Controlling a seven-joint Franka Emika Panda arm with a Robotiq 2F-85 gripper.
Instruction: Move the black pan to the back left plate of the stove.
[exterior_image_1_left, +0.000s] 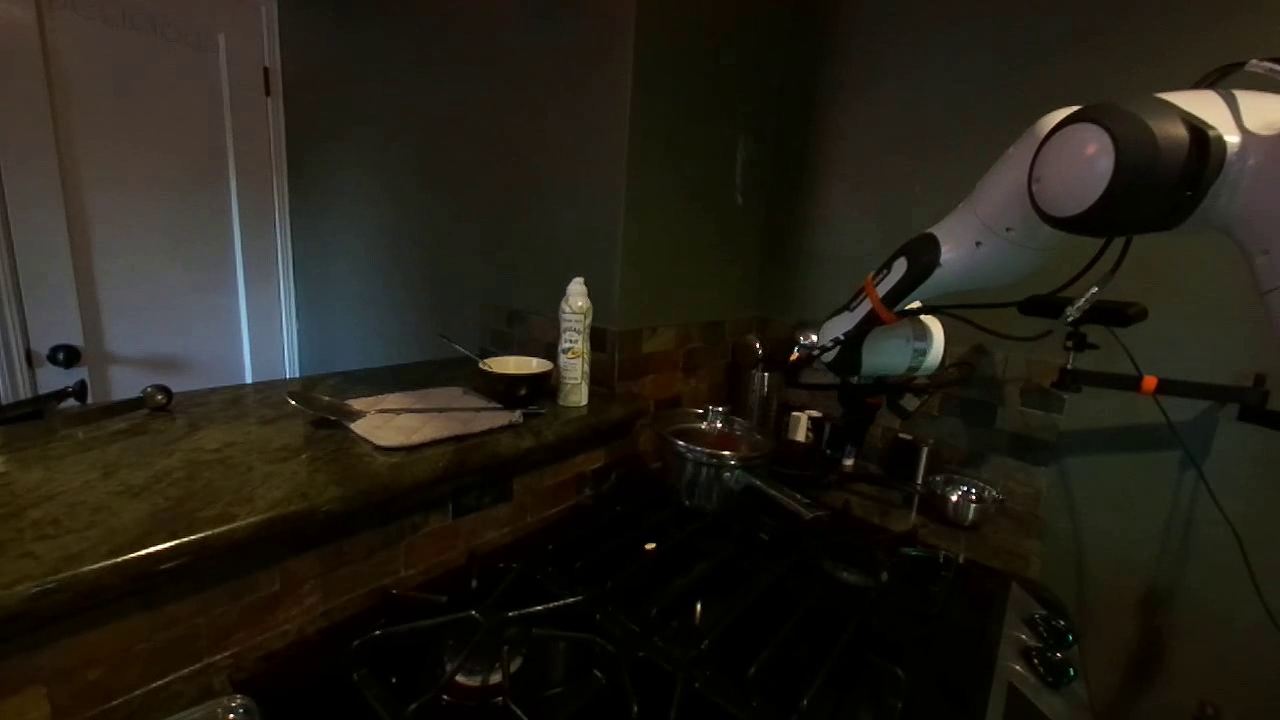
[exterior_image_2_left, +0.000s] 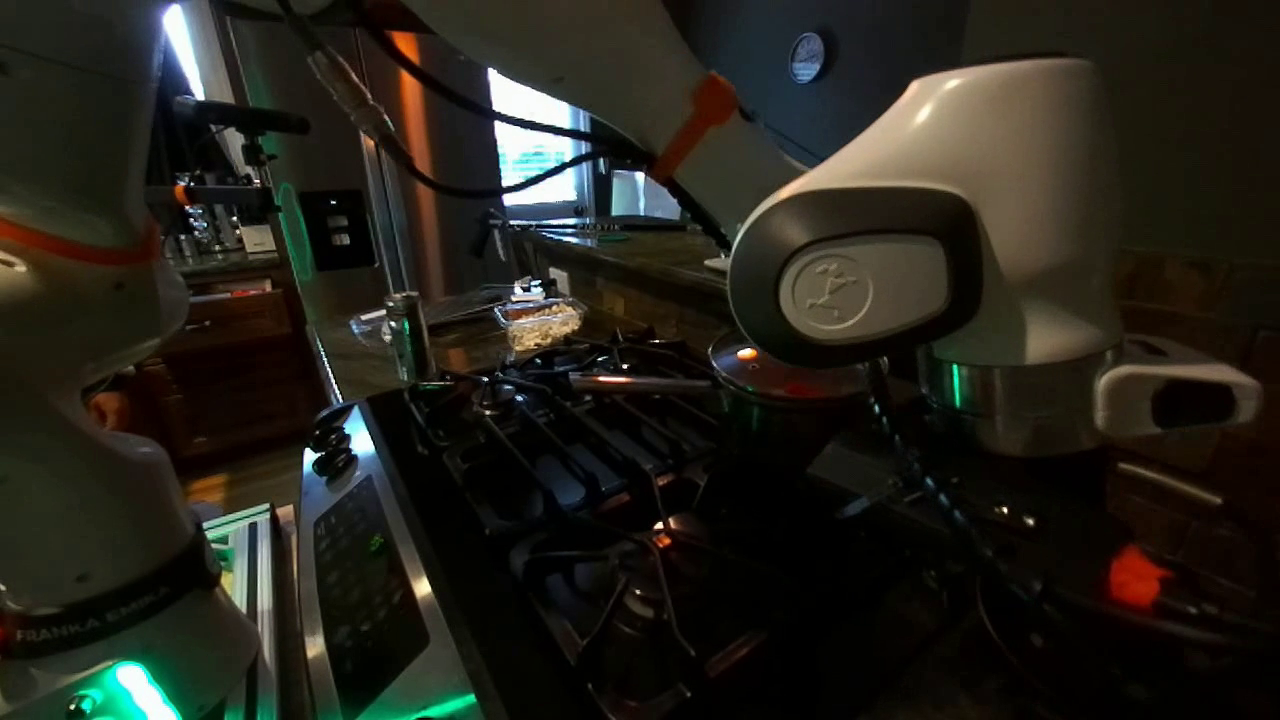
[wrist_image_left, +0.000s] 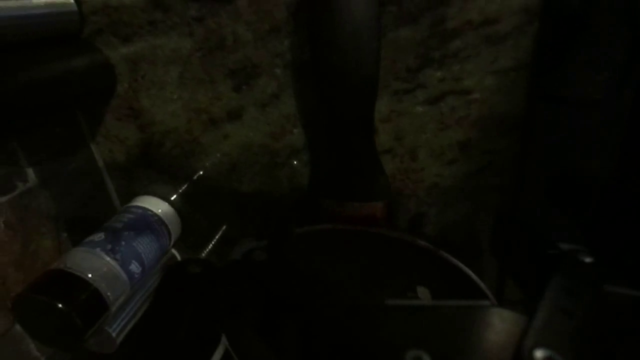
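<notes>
Hanging in deep shadow, the gripper (exterior_image_1_left: 855, 440) shows too little to tell whether its jaws stand wide or narrow, or hold anything. Below it is the pan (wrist_image_left: 395, 265), handle (wrist_image_left: 340, 110) stretching over the counter (wrist_image_left: 235, 85); a bottle (wrist_image_left: 127, 245) is near, a pot (exterior_image_1_left: 705, 480) farther off.

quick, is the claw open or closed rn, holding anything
Claw: cannot be told; too dark to see whether it is open, closed or holding something.
</notes>
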